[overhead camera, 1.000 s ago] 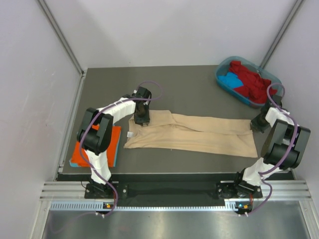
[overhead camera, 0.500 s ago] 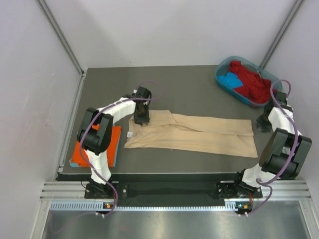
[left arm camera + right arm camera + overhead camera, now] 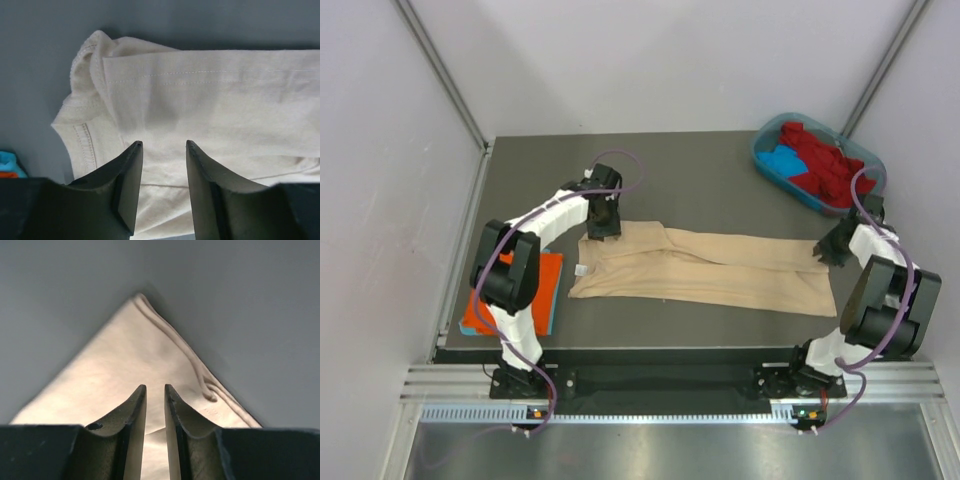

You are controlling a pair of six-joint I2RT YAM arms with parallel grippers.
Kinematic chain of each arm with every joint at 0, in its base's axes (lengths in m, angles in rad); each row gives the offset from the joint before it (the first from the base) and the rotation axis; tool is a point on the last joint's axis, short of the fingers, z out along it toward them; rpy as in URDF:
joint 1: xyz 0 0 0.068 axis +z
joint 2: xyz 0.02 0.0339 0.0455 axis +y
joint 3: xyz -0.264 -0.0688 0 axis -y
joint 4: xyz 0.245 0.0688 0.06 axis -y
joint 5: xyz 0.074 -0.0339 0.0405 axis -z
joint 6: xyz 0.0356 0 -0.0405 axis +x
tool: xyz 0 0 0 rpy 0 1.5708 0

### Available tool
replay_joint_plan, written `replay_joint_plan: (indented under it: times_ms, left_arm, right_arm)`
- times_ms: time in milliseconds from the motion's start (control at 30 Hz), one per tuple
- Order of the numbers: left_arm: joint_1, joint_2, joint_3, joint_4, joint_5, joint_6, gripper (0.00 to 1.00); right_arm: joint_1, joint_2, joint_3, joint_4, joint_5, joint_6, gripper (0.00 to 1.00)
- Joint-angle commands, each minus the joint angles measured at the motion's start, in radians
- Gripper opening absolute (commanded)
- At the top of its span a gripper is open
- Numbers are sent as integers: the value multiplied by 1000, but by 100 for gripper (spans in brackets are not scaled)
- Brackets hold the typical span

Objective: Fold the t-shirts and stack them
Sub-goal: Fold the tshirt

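A beige-tan t-shirt [image 3: 720, 270] lies folded into a long strip across the table, with its white neck label [image 3: 580, 269] at the left end. My left gripper [image 3: 603, 228] hovers over the strip's far left corner. In the left wrist view its jaws [image 3: 162, 145] stand open above the hemmed cloth [image 3: 210, 95], and nothing is between them. My right gripper [image 3: 827, 250] is at the strip's far right corner. In the right wrist view its fingers [image 3: 155, 387] stand a narrow gap apart over the pointed corner [image 3: 125, 355]. A folded orange t-shirt [image 3: 472, 318] on a blue one lies at the left edge.
A teal oval tub [image 3: 758, 155] at the far right corner holds crumpled red t-shirts [image 3: 825, 165] and a blue one [image 3: 782, 163]. Grey walls enclose the table on three sides. The left arm's links partly cover the orange and blue stack.
The right gripper swung out to the right off the shirt corner, then came back over it, its jaws opening slightly. The left gripper moved slightly farther away and its jaws widened a little.
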Motion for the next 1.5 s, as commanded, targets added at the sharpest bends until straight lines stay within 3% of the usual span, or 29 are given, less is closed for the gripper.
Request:
replay_joint_plan:
  times_ms: [0,100,267,367,467,567,700,967,1467]
  left_arm:
    - [5,-137,30,-1,-17,-6,46]
    - [24,-157,45,8,-18,9,47]
    - [71,-153,44,-15,76,17,46]
    - [119,-151,7,31,168,33,46]
    - [218,-131,-22,88,293,16,46]
    - [269,-93,-18,129,442,2,46]
    - [268,-58,-1,163,449,42,46]
    - [268,-13,1,203,455,111,46]
    - [266,56,27,231,441,134,43]
  right_arm:
    - [4,11,-59,108,2,-14,22]
    - [3,-9,-66,108,88,-11,24]
    - [33,-73,5,55,52,-37,28]
    - [104,-148,46,76,-34,-83,38]
    - [206,-158,63,188,-237,-106,45]
    - [341,-54,103,303,-489,-107,47]
    - [574,121,225,337,-523,-129,48]
    - [806,416,413,394,-531,-138,47]
    - [853,562,487,458,-545,-129,49]
